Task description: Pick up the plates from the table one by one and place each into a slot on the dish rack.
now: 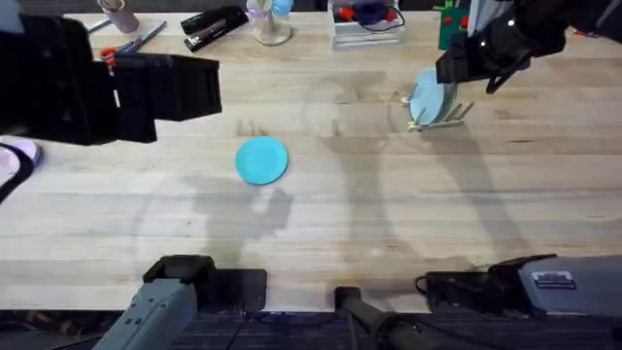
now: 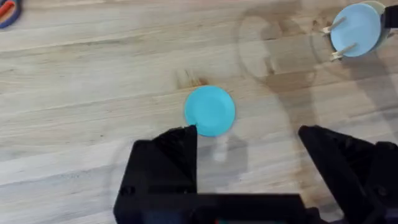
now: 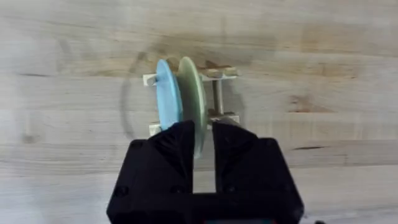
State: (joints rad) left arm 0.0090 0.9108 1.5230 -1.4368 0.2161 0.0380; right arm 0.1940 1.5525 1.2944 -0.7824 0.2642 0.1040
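The bright turquoise plate (image 1: 261, 159) lies flat on the wooden table (image 1: 389, 224), left of centre. My left gripper (image 2: 249, 140) hangs open above the turquoise plate (image 2: 210, 111), which lies just beyond its fingertips. The left arm (image 1: 146, 92) looms dark and blurred at the upper left. The dish rack (image 1: 439, 115) stands at the back right with a pale light-blue plate (image 3: 168, 99) upright in one slot. Beside it the cream plate (image 3: 194, 102) stands upright in the dish rack (image 3: 221, 74), its rim between the nearly closed fingers of my right gripper (image 3: 204, 134).
Along the back edge are a black stapler (image 1: 214, 26), scissors (image 1: 121, 49), a clear organiser (image 1: 367, 24) and a stemmed glass (image 1: 271, 21). A pink plate (image 1: 15, 157) lies at the far left. Bare wood stretches between the turquoise plate and the rack.
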